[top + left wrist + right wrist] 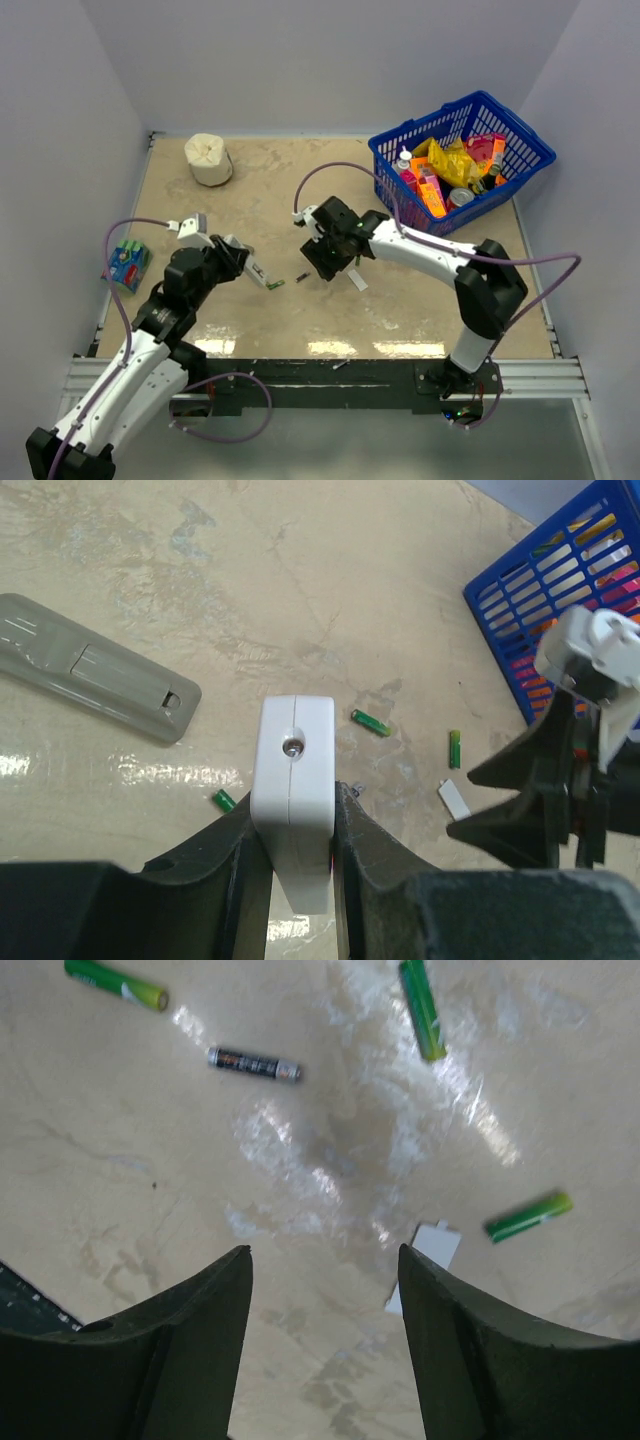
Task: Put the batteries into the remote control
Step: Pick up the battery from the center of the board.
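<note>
While my left tool (292,825) clamps the slim white plastic remote control (292,745), my right tool (322,1258) gapes above tiny green cylindrical batteries (423,1008) toward the tabletop's (300,200) near edge. They look light, slick and apt to roll; I'd pinch one across its middle.

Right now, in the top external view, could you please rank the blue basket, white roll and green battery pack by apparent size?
1. blue basket
2. white roll
3. green battery pack
Roll and pack look nearly alike.

The slim white remote control (293,765) is clamped in the left end effector (292,815). Three green batteries (423,1008) and one dark battery (254,1064) lie flat on the bench (300,600), scattered well apart.
</note>
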Available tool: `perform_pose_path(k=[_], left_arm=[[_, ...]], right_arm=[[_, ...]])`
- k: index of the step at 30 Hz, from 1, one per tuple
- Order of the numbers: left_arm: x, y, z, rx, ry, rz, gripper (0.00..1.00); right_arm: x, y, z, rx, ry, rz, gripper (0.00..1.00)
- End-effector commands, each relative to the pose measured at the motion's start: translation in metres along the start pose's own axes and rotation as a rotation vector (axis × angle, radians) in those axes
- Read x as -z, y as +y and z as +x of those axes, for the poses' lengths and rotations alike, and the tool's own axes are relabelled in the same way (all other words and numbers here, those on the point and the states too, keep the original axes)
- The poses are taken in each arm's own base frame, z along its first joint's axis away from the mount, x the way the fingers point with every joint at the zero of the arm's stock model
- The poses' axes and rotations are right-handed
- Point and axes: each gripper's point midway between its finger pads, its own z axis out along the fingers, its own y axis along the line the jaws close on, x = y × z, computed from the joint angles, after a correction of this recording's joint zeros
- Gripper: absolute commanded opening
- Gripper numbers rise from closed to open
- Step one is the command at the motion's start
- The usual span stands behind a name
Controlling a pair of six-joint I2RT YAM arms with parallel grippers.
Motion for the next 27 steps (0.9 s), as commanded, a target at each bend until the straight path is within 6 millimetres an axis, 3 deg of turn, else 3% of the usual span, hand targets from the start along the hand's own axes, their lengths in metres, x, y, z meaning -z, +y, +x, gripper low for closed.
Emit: perform_pose_path(k=[1,5,14,27], left_arm=[[0.013,-0.007,-0.012,-0.005,-0.023,0.025,0.00],[0.022,-0.010,-0.013,0.004,-0.031,0.048,0.00],[0.031,-0.016,-0.009,0.022,-0.007,0.086,0.00],[0.033,-0.020,-0.011,0.003,0.003,0.103,0.00]], right_arm=[[-0.013,-0.021,-0.038,0.045,-0.046,0.042,0.56],[-0.028,-0.029,-0.054,0.069,-0.037,0.048,0.48],[-0.070,-0.038,-0.075,0.116,0.019,0.063,0.45],[-0.097,-0.040,-0.067,0.148,0.113,0.054,0.34]])
